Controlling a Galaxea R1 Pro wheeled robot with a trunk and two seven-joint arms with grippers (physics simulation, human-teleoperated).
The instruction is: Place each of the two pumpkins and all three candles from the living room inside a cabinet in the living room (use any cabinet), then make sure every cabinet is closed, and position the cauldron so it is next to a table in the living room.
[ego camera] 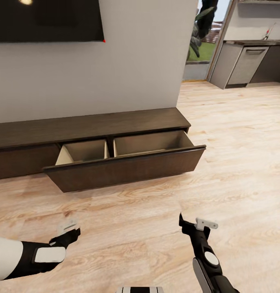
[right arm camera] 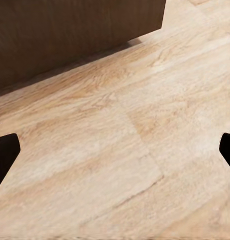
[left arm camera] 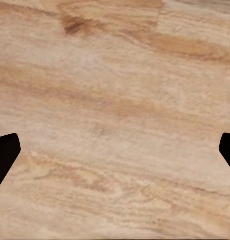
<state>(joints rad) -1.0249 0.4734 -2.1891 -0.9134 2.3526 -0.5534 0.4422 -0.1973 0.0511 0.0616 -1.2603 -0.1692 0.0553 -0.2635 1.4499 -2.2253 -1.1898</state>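
Dark-brown wood runs along the grey wall, where the long, low cabinet (ego camera: 91, 128) stands with one wide drawer (ego camera: 127, 165) pulled out over the pale plank floor (ego camera: 237, 134). The drawer's two tan compartments, split by a divider, both look bare inside. Well in front of it, the robot holds both arms low over the floorboards. The left gripper (ego camera: 68, 232) hovers near the lower left, its fingers (left arm camera: 4, 155) spread wide apart in the left wrist view with nothing but wood grain between them. The right gripper (ego camera: 195, 226) hangs at the lower right, released as well, its dark fingertips (right arm camera: 4, 152) parted at the edges of the right wrist view, which looks across the floor toward the drawer's dark front. A black television screen (ego camera: 46, 20) hangs above the cabinet; grey kitchen units (ego camera: 246, 65) stand through the opening at far right.
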